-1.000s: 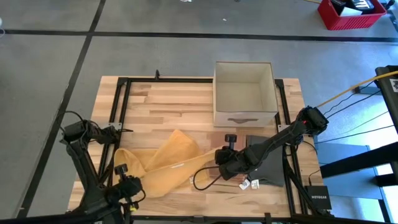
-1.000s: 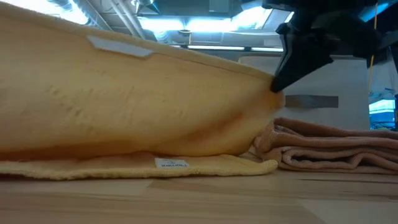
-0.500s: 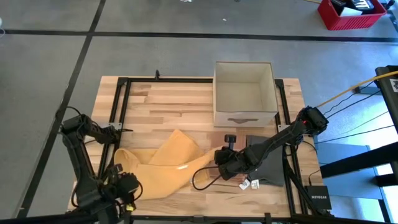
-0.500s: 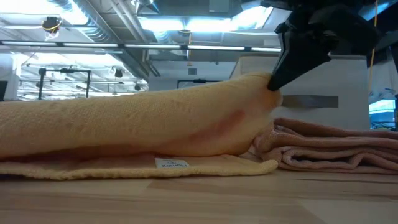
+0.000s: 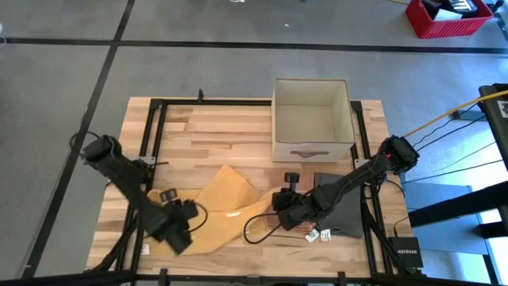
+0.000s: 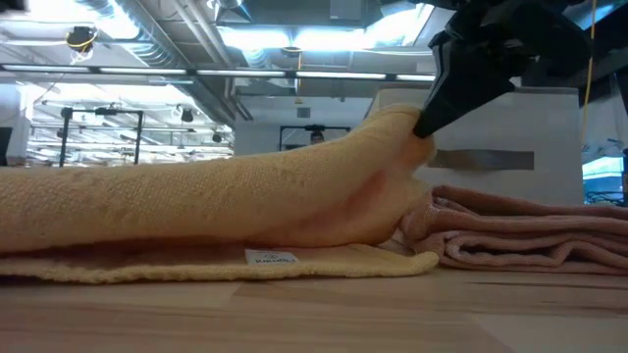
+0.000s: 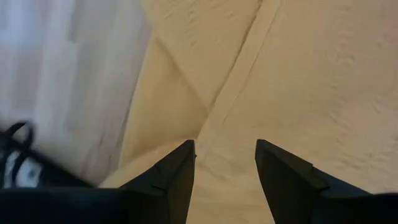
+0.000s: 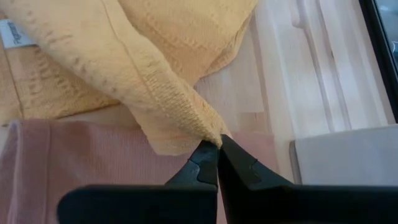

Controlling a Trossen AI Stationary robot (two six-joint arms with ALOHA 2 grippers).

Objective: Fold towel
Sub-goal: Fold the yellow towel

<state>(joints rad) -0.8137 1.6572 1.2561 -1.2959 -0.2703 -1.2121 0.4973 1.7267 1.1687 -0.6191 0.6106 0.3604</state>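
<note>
A yellow towel [image 5: 226, 199] lies near the table's front, left of centre, folded over itself; its lower layer [image 6: 196, 265] rests flat on the wood. My right gripper [image 8: 217, 149] is shut on the towel's right end, which stays raised [image 6: 392, 127]. My left gripper [image 7: 225, 158] stands open just over the towel's left part [image 5: 176, 226]; I cannot tell whether it touches the cloth. A folded pink towel [image 6: 510, 235] lies under the raised end. My right gripper pinches a corner of the yellow towel [image 8: 208, 134] between its two fingertips; one layer or several, I cannot tell. The fingers slant down onto it from the table's right side. That end is held raised above the pink towel [image 8: 74, 155], and the cloth slopes down leftward onto its lower layer.
A white open box [image 5: 312, 119] stands at the table's far right of centre. A dark grey sheet [image 5: 345, 208] lies at the right front, under the right arm, with white tags [image 5: 317, 236] beside it. Bare wood stretches across the far left.
The towel's left part, which stood high, has fallen onto the lower layer, while the right end stays raised in my right gripper. My left gripper has moved a little toward the table's far side, over the towel.
</note>
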